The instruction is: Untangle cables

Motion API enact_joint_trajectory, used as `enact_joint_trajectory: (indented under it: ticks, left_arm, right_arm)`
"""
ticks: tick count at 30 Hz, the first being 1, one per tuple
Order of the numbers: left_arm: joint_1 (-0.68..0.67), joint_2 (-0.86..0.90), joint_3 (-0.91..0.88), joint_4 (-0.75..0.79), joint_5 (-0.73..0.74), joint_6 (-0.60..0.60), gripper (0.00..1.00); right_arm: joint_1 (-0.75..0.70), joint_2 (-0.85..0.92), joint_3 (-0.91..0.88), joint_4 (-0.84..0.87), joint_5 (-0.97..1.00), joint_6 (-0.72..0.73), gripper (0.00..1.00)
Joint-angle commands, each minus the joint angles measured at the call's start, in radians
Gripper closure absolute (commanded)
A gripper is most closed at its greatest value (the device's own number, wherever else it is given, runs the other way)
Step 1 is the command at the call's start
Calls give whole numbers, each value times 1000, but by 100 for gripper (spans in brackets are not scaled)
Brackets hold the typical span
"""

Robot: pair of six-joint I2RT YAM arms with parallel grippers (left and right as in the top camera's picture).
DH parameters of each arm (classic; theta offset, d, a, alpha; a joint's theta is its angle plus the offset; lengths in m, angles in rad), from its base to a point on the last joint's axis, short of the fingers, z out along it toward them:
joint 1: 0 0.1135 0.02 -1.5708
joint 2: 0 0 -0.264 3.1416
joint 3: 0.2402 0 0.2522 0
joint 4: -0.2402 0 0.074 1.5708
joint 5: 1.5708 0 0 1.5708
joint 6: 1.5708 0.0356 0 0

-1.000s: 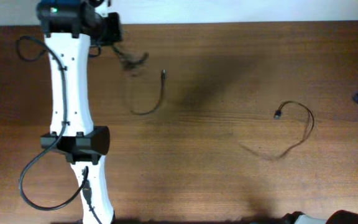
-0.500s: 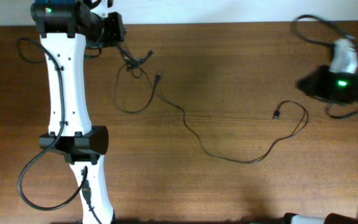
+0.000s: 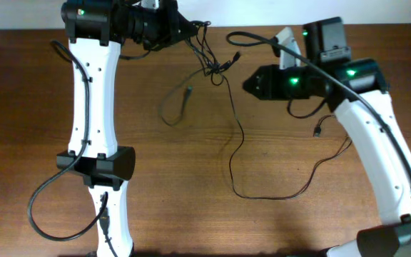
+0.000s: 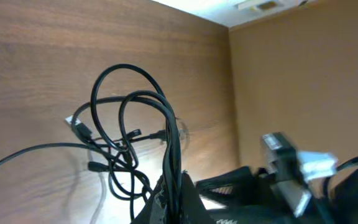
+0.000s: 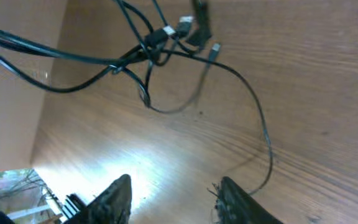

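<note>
Left jaws are clamped on a bundle of the cables [image 4: 169,149], holding it up over the tabletop [image 3: 191,214]. Right jaws are apart and empty, near the clump. The knot [image 3: 216,68] isn't undone yet, so I'd call the task barely started; one strand [image 3: 262,197] trails loose across the tabletop to a plug end [image 3: 320,131], and there's no readable writing anywhere.

Brown wood-grain table [image 3: 262,228] with thin black cables [image 3: 231,171] lying across it.
One strand runs from near the middle of the far edge down to the centre, curves toward the near edge, then climbs right to a plug [image 3: 318,132] well short of the right edge. To its left, a short loop [image 3: 168,118] lies nearer the far edge.
</note>
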Motion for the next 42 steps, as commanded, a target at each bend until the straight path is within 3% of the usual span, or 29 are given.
enact_joint_trajectory:
  ticks: [1,5,10,14,16,17,19,23,25,26,29,32,33,34,39,42]
  left_arm:
    - [3,-11,16,6,48,-185,100]
    - [3,-11,16,7,128,-306,100]
    - [3,-11,16,7,184,-357,99]
    - [3,-11,16,6,169,-354,98]
    - [4,-11,16,6,114,-333,99]
    - [4,-11,16,6,82,-315,99]
    - [4,-11,16,-6,-71,-248,99]
    - [4,-11,16,-95,-561,-102,100]
    - [4,-11,16,-172,-809,-46,93]
    - [4,-11,16,-187,-842,-8,87]
    - [3,-11,16,-206,-845,96,77]
    - [-1,-11,16,-212,-824,151,54]
    - [-3,-11,16,-212,-809,171,40]
    - [-3,-11,16,-212,-793,183,37]
    - [-44,0,16,-201,-463,448,45]
    - [-97,30,15,-183,-337,528,46]
  right_arm:
    - [47,25,0,53,-6,16,50]
    - [92,68,0,150,-5,27,50]
    - [118,110,0,206,2,34,52]
    - [116,119,0,207,68,34,72]
    - [108,119,0,206,74,34,92]
    - [105,117,0,204,74,34,96]
    - [95,106,1,187,74,34,96]
    - [68,33,1,138,98,29,96]
    - [29,-40,1,101,135,26,96]
    - [12,-64,1,93,134,26,96]
    - [-25,-114,1,79,134,27,96]
    - [-29,-126,1,56,134,26,96]
    - [-29,-126,1,49,134,26,96]
    - [-28,-126,1,45,134,26,96]
    - [-28,-126,1,23,133,27,96]
    - [-28,-125,1,18,134,27,96]
